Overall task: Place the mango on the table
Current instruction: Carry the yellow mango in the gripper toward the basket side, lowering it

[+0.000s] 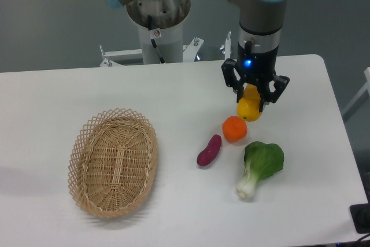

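Note:
The mango is yellow, shading to orange at its lower end. It sits between the fingers of my gripper, right of the table's middle. The jaws stand on either side of it and press its sides, so the gripper is shut on the mango. The mango's lower end is well above the white table and does not touch it. Its upper part is hidden by the gripper body. The round orange lies just in front of it to the left, down on the table.
A purple sweet potato lies left of the orange. A green bok choy lies in front of the mango to the right. An oval wicker basket stands at front left. The arm's base stands behind the table.

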You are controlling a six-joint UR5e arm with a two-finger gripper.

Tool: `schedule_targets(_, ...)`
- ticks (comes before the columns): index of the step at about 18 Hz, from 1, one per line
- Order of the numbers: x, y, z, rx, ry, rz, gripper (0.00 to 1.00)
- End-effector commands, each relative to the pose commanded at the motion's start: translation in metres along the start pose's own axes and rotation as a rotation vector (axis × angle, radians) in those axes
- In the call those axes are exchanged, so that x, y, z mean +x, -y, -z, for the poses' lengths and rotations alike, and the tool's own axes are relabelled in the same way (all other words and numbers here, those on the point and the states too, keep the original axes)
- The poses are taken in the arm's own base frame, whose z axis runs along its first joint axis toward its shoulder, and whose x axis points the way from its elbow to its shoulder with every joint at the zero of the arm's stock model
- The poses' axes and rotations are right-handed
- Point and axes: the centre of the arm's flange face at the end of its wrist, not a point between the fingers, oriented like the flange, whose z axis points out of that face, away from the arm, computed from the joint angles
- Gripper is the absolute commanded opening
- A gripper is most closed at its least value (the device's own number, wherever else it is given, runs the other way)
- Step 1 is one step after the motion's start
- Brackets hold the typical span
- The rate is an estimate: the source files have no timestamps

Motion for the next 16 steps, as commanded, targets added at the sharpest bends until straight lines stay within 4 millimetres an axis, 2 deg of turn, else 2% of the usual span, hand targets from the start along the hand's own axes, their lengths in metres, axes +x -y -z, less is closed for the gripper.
schedule_targets(5,0.008,-0.001,-0.015,-0.009,-0.017,-0.003,0.48)
schedule_targets(11,0.047,-0.017,-0.065,-0.052,-0.125,0.013,0.49)
schedule_targets(16,0.082,-0.010,-0.096,-0.078,-0.184,0.058,0.49)
